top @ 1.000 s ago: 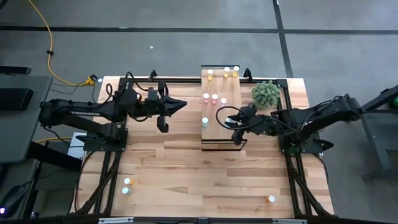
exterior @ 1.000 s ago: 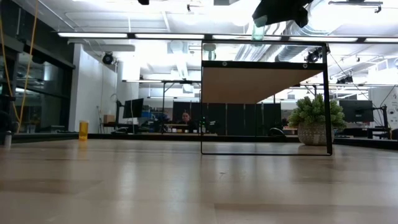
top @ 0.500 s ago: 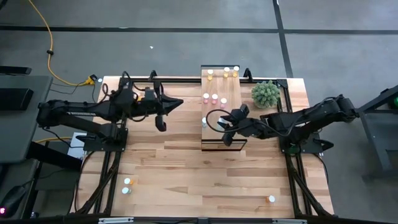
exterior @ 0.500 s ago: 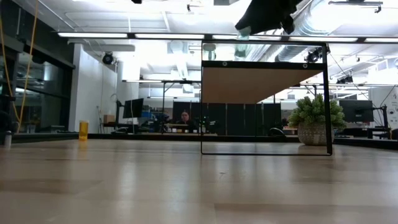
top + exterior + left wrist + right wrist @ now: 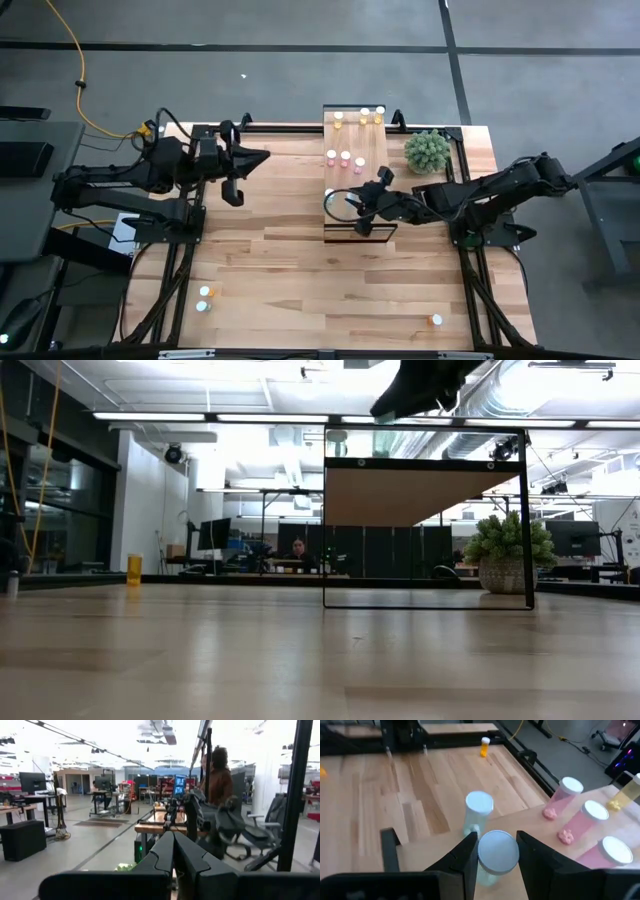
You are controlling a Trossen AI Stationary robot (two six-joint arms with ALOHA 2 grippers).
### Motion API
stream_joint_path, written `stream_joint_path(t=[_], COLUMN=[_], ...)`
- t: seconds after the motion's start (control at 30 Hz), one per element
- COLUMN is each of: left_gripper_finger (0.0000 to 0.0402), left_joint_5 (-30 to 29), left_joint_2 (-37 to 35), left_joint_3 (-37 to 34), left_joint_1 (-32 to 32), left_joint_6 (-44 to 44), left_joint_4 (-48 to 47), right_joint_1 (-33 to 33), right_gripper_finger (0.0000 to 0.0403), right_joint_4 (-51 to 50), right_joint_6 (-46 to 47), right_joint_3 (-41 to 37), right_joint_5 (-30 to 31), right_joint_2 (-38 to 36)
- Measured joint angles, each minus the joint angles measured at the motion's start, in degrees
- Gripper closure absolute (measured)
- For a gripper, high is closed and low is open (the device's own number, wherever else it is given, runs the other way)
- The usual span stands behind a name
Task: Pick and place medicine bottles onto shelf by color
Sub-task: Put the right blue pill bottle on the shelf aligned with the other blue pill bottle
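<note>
Bright overhead ceiling glare; left wrist view blurred.

Pale blue-green bottle (image 5: 492, 857) upright over shelf (image 5: 580, 865).

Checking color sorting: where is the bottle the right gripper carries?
The pale blue-green bottle sits in the right gripper, over the shelf's left edge.

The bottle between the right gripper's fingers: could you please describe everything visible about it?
The held bottle is a small cylinder with a pale blue-green, see-through body and a round white cap. It stands upright between the right gripper's two dark fingers, which close on its sides just under the cap, above the light-wood shelf. A second pale blue-green bottle stands just beyond it; three pink bottles stand to one side.
</note>
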Motion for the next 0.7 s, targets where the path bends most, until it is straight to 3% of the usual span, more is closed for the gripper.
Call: stream_joint_path(t=[0.7], left_gripper_finger=[0.0401], left_joint_5=[-1.5], left_joint_2=[-0.4], left_joint_3=[0.0], left_joint_1=[0.0], left_joint_6=[0.5], left_joint_4=[-0.1], right_joint_1=[-1.7], right_gripper_finger=[0.0294], right_joint_4=[3.8], right_joint_6=[-3.9], right_joint_3=[0.0], right_joint_5=[-0.5], right_joint_2=[4.6])
